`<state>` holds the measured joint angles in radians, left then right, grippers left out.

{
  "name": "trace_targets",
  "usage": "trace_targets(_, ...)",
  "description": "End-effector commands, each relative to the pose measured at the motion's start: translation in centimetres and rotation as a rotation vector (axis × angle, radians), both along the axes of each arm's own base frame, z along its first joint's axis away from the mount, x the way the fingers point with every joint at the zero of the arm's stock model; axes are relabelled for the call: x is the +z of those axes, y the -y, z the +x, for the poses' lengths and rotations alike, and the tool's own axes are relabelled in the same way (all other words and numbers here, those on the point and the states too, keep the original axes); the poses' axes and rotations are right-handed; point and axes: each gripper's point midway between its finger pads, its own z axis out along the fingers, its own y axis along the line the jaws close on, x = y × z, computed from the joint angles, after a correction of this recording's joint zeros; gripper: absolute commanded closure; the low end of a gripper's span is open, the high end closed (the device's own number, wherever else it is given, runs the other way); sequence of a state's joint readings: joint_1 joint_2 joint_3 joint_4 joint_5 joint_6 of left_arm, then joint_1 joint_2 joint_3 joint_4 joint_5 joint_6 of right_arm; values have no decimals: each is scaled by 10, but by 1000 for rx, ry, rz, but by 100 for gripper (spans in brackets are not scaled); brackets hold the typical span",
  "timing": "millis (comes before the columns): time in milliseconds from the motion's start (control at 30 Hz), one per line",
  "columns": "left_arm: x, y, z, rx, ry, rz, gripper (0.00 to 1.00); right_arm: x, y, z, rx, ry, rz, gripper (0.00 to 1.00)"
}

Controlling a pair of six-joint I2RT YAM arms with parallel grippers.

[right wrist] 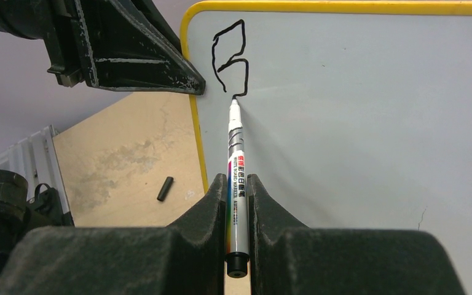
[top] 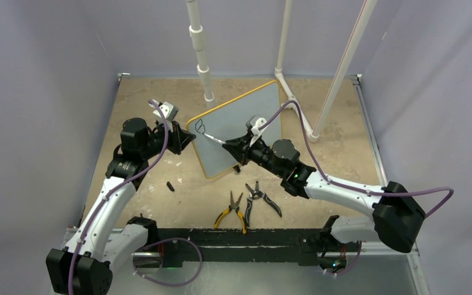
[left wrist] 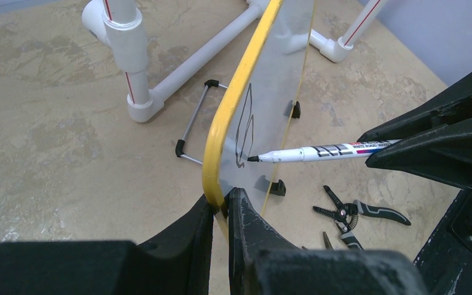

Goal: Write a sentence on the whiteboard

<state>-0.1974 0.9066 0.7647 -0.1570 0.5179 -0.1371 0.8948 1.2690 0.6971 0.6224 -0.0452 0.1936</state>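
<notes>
Black ink so far: one blocky "B", the start of the sentence (right wrist: 230, 58), straight ahead of my right tool (right wrist: 238, 187) and near the top left corner of the whiteboard (right wrist: 375, 123).

Right tool: clamped on the marker (right wrist: 236, 160) around its lower barrel. The nib points forward and touches the foot of the B.

Left tool (left wrist: 221, 206): pinched shut on the board's yellow rim, just ahead of its fingers. The board looks tilted up off the tabletop (right wrist: 117, 153), face toward the right tool.

Cap (right wrist: 165, 188): lies on the tabletop, below and left of the marker nib.

Judgement: task barely begun, first letter about closed. To do this step well:
- Press lightly and evenly, so the board does not pivot about the left tool's single pinch.
- Hold the left tool rigid.
- Lift the nib clear before shifting right.
- Write small, leaving room for the remaining words.
</notes>
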Motion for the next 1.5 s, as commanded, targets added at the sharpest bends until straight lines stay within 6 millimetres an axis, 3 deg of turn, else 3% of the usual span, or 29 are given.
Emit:
trace_targets(0,0,-4,3,8,35,28,100,14,-4,-1,20,39,35,100)
trace_targets(500,0,-5,2,10,36,29,100,21,-8,-2,33,55,50,100)
trace_targets(867,-3,-9,3,41,31,39,100,49,9,-21,59,94,92,100)
trace_targets(1200,-4,-11,3,50,29,45,100,40,31,-14,18,76,66,100)
trace_targets(1467,-8,-11,4,51,19,48,100,39,27,-7,35,99,57,100)
